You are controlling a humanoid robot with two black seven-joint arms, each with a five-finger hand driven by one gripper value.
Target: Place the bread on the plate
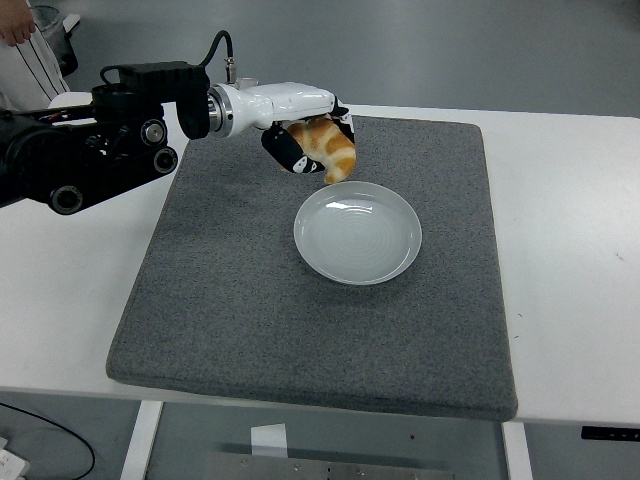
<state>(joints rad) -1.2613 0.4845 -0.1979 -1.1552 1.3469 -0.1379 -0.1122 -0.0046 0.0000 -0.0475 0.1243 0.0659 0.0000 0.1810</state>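
White table (570, 200), left hand (300, 135) gripping bread (328, 147), beside plate (357, 232)

Single view, head camera. Mounted high on the robot's side, facing forward and down over the white table (570, 250). Near table edge low in frame, floor visible beneath it; far edge and grey floor at top. Moderate distance: whole grey mat (300, 320) inside the frame. Left hand (305, 140) in the upper left, entering from the left edge, plate (357, 232) just below and right of it. No second view, no shared area.
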